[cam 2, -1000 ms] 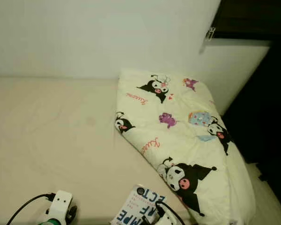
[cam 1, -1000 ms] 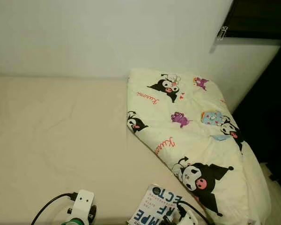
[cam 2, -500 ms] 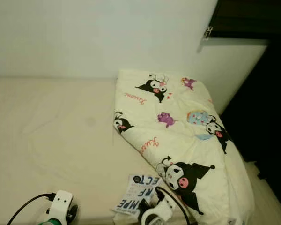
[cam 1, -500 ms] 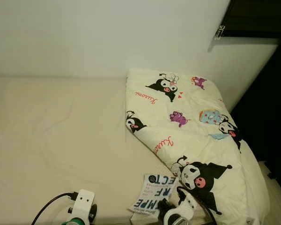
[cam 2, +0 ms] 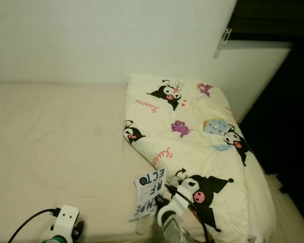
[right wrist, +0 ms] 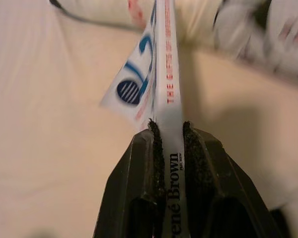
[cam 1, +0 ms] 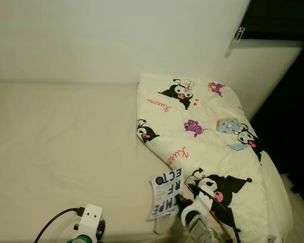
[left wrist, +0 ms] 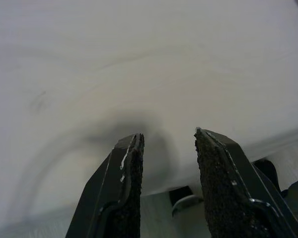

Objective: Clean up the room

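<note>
You're looking down on a bed [cam 1: 55, 147] with a bare cream sheet, which takes up most of the scene. A folded cartoon-print quilt [cam 1: 213, 136] lies along its right side against the wall, so the open sheet to the left looks like the free space to work over.

Your right gripper [right wrist: 168, 130] has its two fingers clamped on the spine of a white book [cam 1: 167, 193]. It holds the book spine-on, edge up and tilted, just above the bed's near edge beside the quilt's lower corner. That grip suits carrying the book; I'd judge it is being moved over the bed.

Your left gripper [left wrist: 166, 144] hangs low at the near edge with its fingers a little apart and nothing between them, only sheet ahead.

There is no bin, box or shelf to receive the book here.
</note>
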`<state>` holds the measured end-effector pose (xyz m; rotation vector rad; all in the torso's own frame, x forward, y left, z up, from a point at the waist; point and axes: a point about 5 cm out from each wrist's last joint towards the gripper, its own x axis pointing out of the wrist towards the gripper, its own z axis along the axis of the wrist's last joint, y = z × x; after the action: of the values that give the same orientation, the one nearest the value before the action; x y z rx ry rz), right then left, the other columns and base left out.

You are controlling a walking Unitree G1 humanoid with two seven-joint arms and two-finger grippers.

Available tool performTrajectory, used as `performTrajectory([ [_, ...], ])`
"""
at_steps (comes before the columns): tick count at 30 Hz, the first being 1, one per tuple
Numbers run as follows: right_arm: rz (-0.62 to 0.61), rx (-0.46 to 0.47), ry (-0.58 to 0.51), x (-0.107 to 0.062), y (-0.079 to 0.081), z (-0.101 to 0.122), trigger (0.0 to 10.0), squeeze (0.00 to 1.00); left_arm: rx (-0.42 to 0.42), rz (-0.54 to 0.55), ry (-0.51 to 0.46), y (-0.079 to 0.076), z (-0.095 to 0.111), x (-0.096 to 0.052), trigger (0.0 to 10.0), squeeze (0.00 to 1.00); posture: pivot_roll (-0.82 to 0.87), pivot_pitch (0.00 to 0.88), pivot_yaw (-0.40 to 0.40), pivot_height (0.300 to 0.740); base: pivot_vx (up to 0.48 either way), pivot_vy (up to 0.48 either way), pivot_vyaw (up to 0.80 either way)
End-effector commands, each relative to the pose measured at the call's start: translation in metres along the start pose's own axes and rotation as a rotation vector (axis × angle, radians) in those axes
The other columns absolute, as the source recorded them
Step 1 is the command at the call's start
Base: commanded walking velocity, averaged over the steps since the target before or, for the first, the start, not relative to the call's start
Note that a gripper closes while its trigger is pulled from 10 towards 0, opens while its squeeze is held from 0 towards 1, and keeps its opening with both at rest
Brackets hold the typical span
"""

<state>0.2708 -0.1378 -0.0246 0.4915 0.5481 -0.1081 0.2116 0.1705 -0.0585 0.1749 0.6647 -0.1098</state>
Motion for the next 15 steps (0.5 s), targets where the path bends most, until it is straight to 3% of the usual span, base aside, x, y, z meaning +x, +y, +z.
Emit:
performTrajectory([
  [1, 0.457, -0.639, -0.529, -0.004, 0.090, 0.089, 10.0, 0.00, -0.002, -0.002, 0.014, -0.001, -0.005, -0.001, 10.0, 0.00, 0.09, 0.000, 0.021, 0.689, 0.000, 0.000, 0.00],
  [8, 0.458, -0.791, -0.606, -0.009, 0.092, 0.092, 10.0, 0.00, -0.006, 0.003, 0.011, -0.001, -0.005, -0.001, 10.0, 0.00, 0.09, 0.000, 0.021, 0.689, 0.000, 0.000, 0.00],
  [12, 0.517, -0.986, -0.616, -0.012, 0.097, 0.079, 10.0, 0.00, -0.003, -0.001, 0.009, -0.001, -0.004, -0.001, 10.0, 0.00, 0.09, 0.000, 0.024, 0.689, 0.000, 0.000, 0.00],
  [15, 0.504, -0.959, -0.542, -0.008, 0.092, 0.069, 10.0, 0.00, -0.003, -0.001, 0.009, -0.001, -0.005, -0.001, 10.0, 0.00, 0.09, 0.000, 0.023, 0.689, 0.000, 0.000, 0.00],
])
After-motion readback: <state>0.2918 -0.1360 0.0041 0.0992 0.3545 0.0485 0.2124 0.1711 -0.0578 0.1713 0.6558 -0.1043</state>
